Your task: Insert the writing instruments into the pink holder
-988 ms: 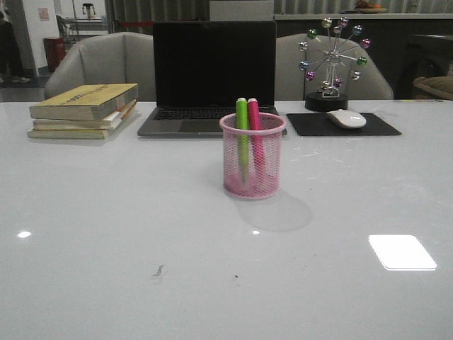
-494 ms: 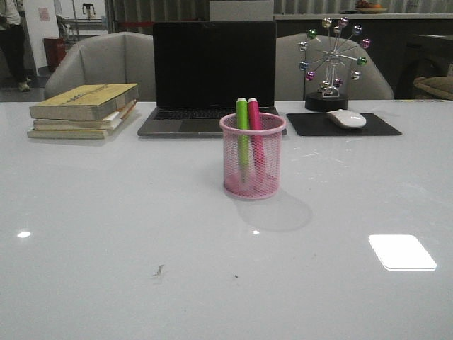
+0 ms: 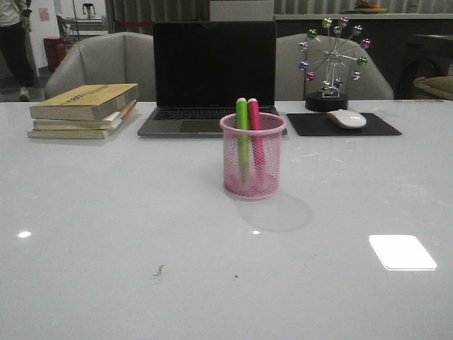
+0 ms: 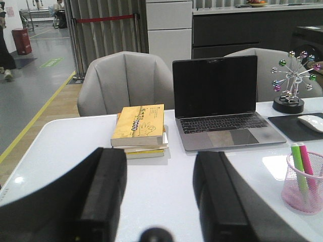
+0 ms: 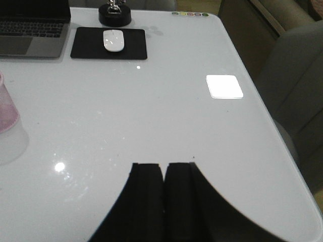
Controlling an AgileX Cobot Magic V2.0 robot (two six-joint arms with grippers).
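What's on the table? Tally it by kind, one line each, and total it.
Highlighters: 2, green and pink, both in the holder
Pink mesh holder: 1
Books: 3, stacked
Laptop: 1
Mouse: 1
Mouse pad: 1
Ball-wheel ornament: 1
Total: 10

An open laptop point(image 3: 212, 78) with a dark screen stands at the far side of the white glossy counter point(image 3: 106, 234), its grey keyboard deck facing forward. To its left lies a stack of books point(image 3: 83, 110), the top one with a yellow cover. To its right a black mouse pad point(image 3: 375, 127) carries a white mouse point(image 3: 346, 118), and just behind the pad stands a desk ornament point(image 3: 331, 64) shaped like a small wheel with coloured balls on a black base. Two grey upholstered chairs point(image 3: 106, 64) stand behind the counter. A bright rectangular light reflection point(image 3: 402, 252) sits on the counter's near right part.
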